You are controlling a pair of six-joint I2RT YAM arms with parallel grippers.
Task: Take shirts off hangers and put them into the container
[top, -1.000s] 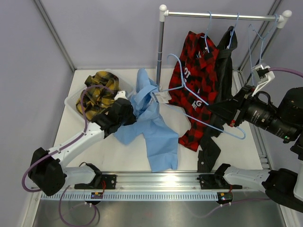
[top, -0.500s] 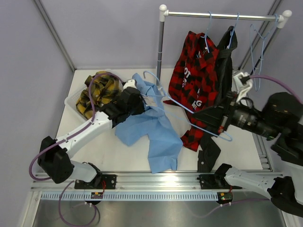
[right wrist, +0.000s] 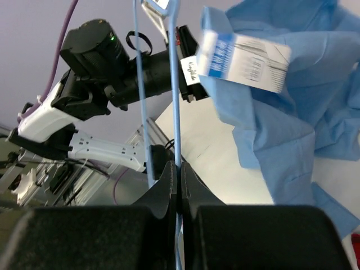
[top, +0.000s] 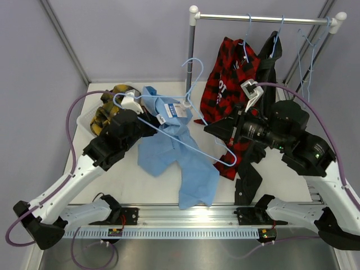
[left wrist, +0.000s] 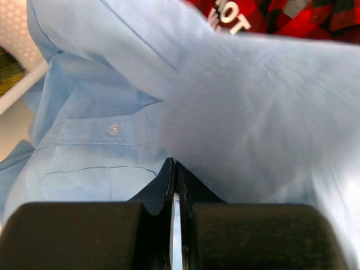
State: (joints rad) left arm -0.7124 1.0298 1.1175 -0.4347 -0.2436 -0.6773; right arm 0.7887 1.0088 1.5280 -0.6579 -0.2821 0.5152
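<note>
Pale-blue wire of the hanger (top: 185, 144) is slanting over the tabletop (top: 135, 185) in the top view, with the right tool (top: 209, 127) gripping it beside the red plaid shirt (top: 233, 84). The left tool (top: 149, 125) is holding the light blue shirt (top: 183, 163) near its collar, just beside the container (top: 83, 121), where the yellow plaid shirt (top: 115, 107) is already lying.

From the left wrist, the tool's fingers are pressing together on a fold of blue cloth.

From the right wrist, the fingers are pinching the hanger's thin wire, and the shirt's paper label (right wrist: 242, 53) is dangling close by.

Whether the collar is free of the wire is hard to tell. If it is catching, pulling the two apart risks dragging cloth out of the left pinch or twisting the wire out of the right one. The long trailing sleeves could also land outside the container's rim.
</note>
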